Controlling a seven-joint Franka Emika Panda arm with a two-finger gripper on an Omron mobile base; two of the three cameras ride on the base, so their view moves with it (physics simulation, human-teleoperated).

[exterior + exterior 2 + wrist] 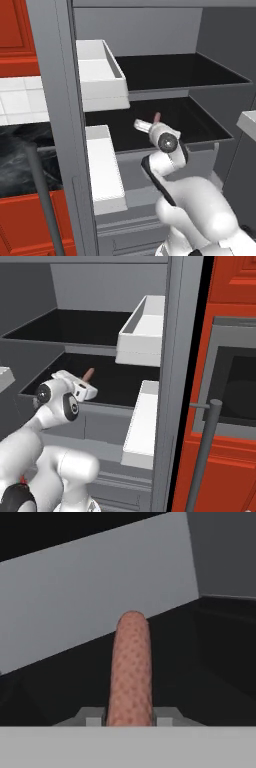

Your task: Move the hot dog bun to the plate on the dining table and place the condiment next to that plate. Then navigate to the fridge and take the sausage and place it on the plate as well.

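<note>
- Gripper [129,718] clamped on the sausage [131,667], fingers [93,717] snug on both sides of its near end.
- Sausage pokes straight out from the hand, free end up over the dark lower shelf [200,122] inside the fridge [65,125].
- White door bins [142,331] hang on the open doors beside the arm.

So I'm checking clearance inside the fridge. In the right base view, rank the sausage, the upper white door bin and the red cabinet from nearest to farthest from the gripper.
1. The sausage, held in the gripper, sticking up over the dark shelf.
2. The upper white door bin, up and to the right on the open door.
3. The red cabinet, far right, beyond the door.
</note>
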